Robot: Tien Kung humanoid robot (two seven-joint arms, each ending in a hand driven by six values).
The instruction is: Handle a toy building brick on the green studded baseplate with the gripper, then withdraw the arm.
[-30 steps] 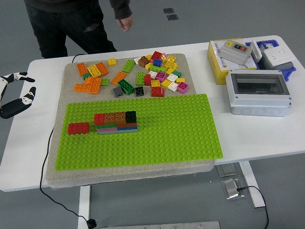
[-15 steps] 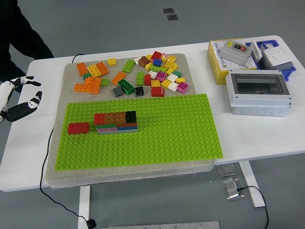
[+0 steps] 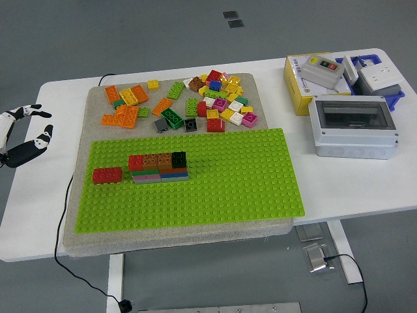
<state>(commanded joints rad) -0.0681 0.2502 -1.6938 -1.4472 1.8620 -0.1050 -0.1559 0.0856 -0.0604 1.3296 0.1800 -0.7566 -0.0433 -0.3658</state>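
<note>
Person gone from far side; left hand (image 3: 23, 134) nearly unmoved.

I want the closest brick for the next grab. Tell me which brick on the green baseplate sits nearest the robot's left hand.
The lone red brick, at the baseplate's left end, apart from the stacked row; it lies closest to the left hand.

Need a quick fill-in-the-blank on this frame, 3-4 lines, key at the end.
1. The single red brick sits on the ______ baseplate.
2. The left hand is at the picture's ______ edge, holding nothing.
3. The loose brick pile lies on the ______ side of the baseplate.
4. The grey enclosure has a ______ lid.

Missing words: green; left; far; clear
</note>
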